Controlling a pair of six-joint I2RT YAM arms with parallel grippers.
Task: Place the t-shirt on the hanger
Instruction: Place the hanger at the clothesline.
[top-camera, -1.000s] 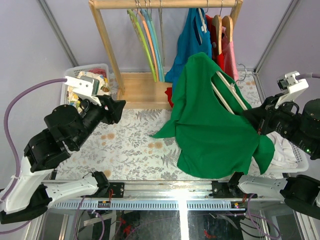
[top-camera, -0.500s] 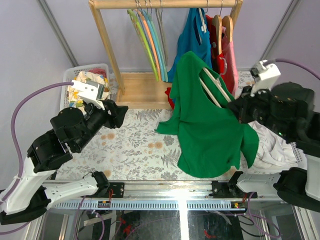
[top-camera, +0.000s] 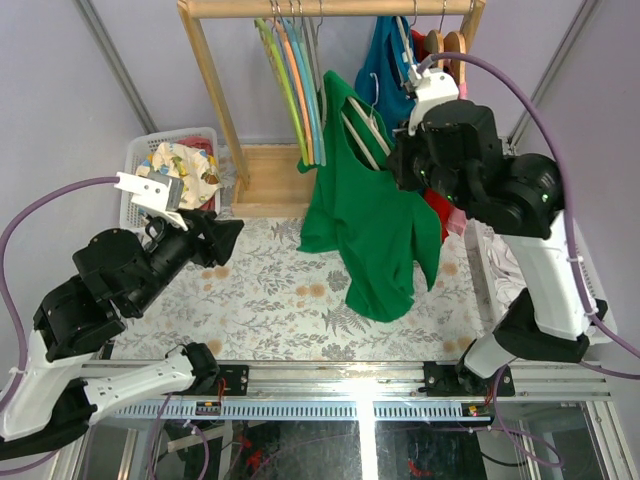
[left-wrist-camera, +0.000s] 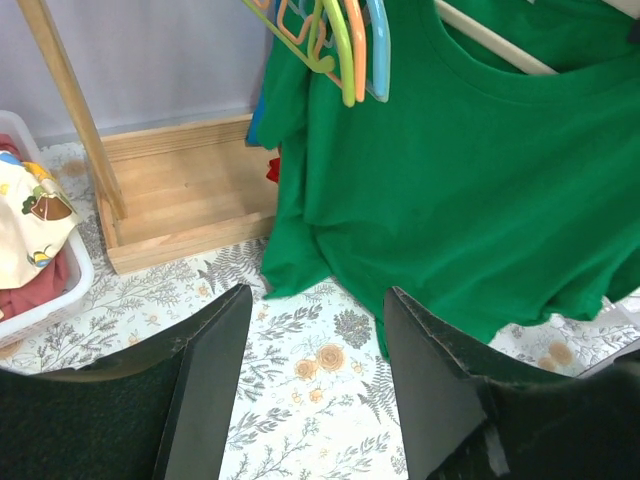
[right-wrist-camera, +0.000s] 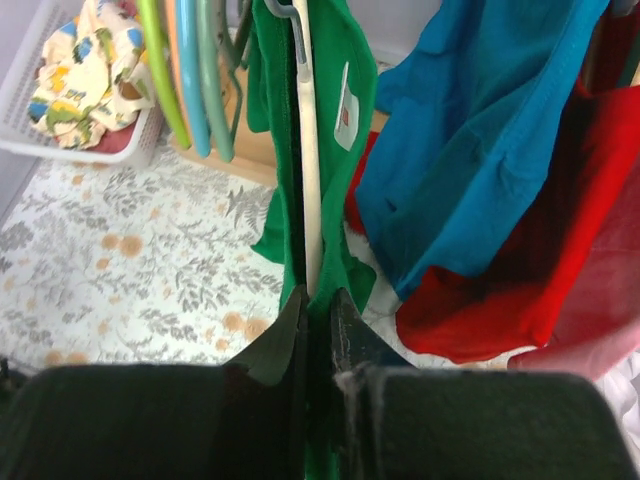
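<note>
Two claws were in view, but only one had work. The right claw (right-wrist-camera: 318, 305) was closed on the lower end of one arm of the hanger (top-camera: 362, 128), with some green cloth pinched together with it. The t-shirt (top-camera: 365, 215) was on the hanger and hung in the air above the table (top-camera: 260, 290), at about 12 o'clock, close under the rail (top-camera: 330, 8).

The step in hand seemed to be hooking it on the rail. To do it well, I think the hook should enter the gap between the coloured hangers (top-camera: 300, 80) at 11 o'clock and the blue garment (top-camera: 390, 60) at 1 o'clock, with the hanger kept level.

In the wrist view the hanger ran from the claw toward 12 o'clock. In the top view the shirt hung mostly at 7 o'clock of it. The left claw (left-wrist-camera: 315, 295) was open and empty, at 9 o'clock.
</note>
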